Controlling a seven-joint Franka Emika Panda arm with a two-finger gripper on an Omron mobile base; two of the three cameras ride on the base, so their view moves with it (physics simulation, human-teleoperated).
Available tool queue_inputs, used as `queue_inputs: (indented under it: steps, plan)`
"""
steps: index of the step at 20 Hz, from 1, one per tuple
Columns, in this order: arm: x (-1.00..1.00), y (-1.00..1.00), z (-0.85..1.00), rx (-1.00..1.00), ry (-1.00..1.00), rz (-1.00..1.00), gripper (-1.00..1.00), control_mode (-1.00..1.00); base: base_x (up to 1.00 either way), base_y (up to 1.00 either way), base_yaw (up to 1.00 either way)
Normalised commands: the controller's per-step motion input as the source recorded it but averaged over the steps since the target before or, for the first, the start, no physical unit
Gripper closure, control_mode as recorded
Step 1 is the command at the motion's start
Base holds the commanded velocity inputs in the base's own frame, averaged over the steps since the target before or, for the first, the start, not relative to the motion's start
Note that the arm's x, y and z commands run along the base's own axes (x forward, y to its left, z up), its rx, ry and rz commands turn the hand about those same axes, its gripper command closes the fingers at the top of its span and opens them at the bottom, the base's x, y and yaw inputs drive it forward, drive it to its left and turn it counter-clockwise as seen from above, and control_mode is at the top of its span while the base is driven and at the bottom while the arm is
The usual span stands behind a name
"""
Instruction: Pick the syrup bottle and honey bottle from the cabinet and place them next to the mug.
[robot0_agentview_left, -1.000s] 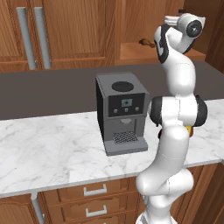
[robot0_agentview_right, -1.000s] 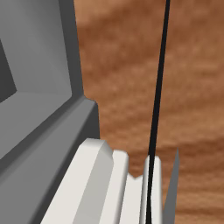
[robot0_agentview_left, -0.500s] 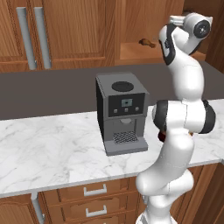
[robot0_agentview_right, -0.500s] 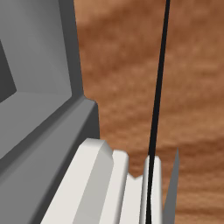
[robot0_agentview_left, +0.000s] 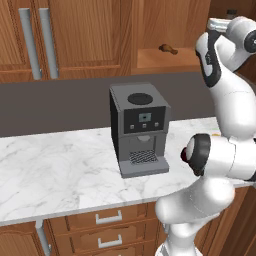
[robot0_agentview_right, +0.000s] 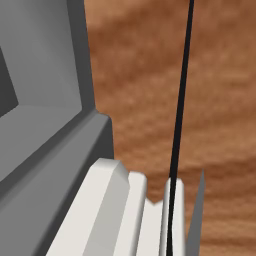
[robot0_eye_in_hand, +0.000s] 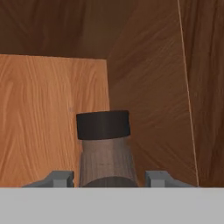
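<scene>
In the hand view the syrup bottle (robot0_eye_in_hand: 106, 151), dark brown-grey with a black cap, stands between my two fingertips (robot0_eye_in_hand: 61, 178), with the gripper (robot0_eye_in_hand: 109, 179) shut on its body. Behind it are the cabinet's light wood back wall and its dark side wall. In the left base view the hand (robot0_agentview_left: 220, 22) is high at the top right, and the bottle's cap (robot0_agentview_left: 231, 12) pokes up above it. The open cabinet (robot0_agentview_left: 150, 59) lies to its left. The maroon mug (robot0_agentview_left: 184, 155) on the counter is mostly hidden behind my arm's joint. I cannot make out the honey bottle for sure.
A grey coffee machine (robot0_agentview_left: 140, 127) stands mid-counter on white marble (robot0_agentview_left: 55, 170). A small brown object (robot0_agentview_left: 167, 48) lies on the cabinet floor. An orange sliver (robot0_agentview_left: 215, 134) shows by my arm. Closed doors with grey handles (robot0_agentview_left: 31, 42) are at the left. Close grey and white surfaces (robot0_agentview_right: 60, 150) block the right base view.
The hand and upper arm have swung to the right, and the elbow has moved right with them. The coffee machine and counter have stayed put.
</scene>
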Motion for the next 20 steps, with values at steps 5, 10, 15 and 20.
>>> queue_inputs:
  steps: [5, 10, 15, 20]
  plan:
    - [-1.0, 0.08, 0.0, 0.01, -0.01, 0.0, 1.0, -1.0, 0.0, 0.0, 0.0]
    - [-1.0, 0.67, -0.06, 0.04, -0.04, 0.02, 1.0, -1.0, 0.0, 0.0, 0.0]
    - [-1.0, 0.97, -0.47, 0.27, -0.09, 0.01, 1.0, -1.0, 0.0, 0.0, 0.0]
    - [-1.0, 0.18, -0.35, 0.15, -0.08, 0.0, 1.0, -1.0, 0.0, 0.0, 0.0]
